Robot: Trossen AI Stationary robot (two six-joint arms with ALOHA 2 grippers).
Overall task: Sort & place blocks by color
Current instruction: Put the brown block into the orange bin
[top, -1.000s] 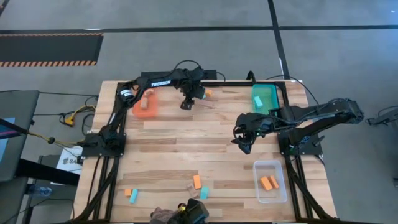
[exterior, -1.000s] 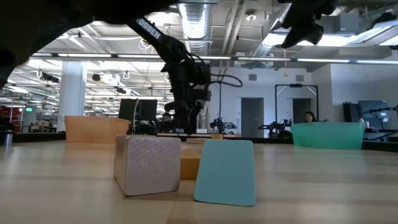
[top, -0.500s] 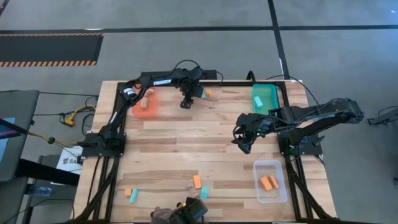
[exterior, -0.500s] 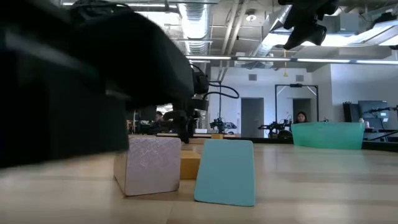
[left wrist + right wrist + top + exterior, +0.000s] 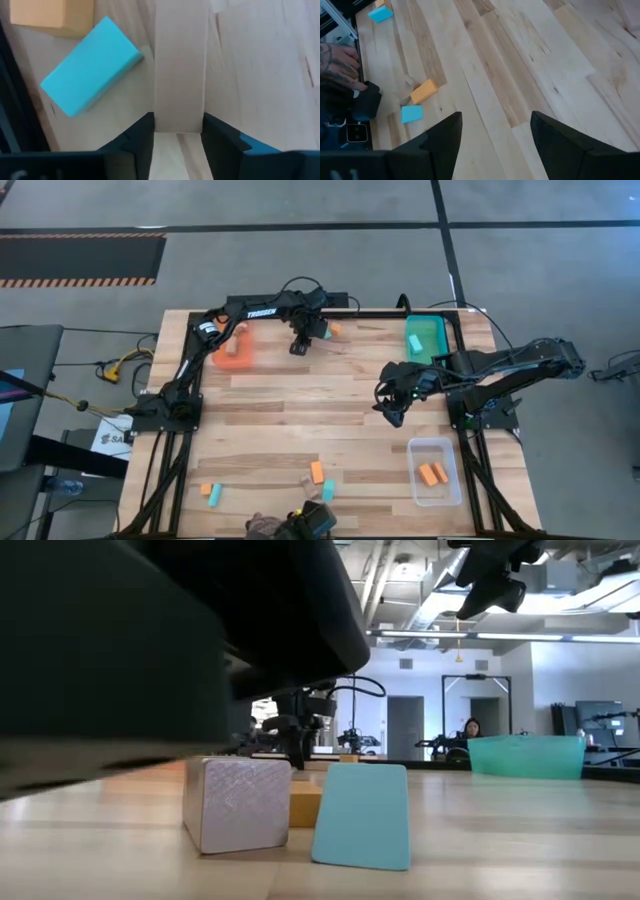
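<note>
My left gripper (image 5: 299,348) reaches down to the far middle of the table and is shut on a pale wood block (image 5: 180,65). Beside that block lie a light blue block (image 5: 90,72) and an orange block (image 5: 50,15), flat on the table. My right gripper (image 5: 390,412) hangs open above the table's right half, nothing between its fingers. Near the front edge lie an orange block (image 5: 316,471) and a light blue one (image 5: 328,489). A pale cube (image 5: 237,805) stands close to the low camera. My left gripper pinches the pale wood block between its two fingers, on its two long sides at the end nearest the fingers (image 5: 179,122). The fingers come steeply from above and lie across the block. The block lies flat on the table.
An orange tray (image 5: 234,347) stands far left. A teal tray (image 5: 430,330) far right holds a light blue block. A clear tray (image 5: 440,492) near right holds orange blocks. Two more blocks (image 5: 210,492) lie near left. A person's hand (image 5: 337,65) is at the front edge.
My left gripper has sunk a little toward the table at the far middle. A large dark blurred shape has come across the upper left of the low view, close to that camera.
</note>
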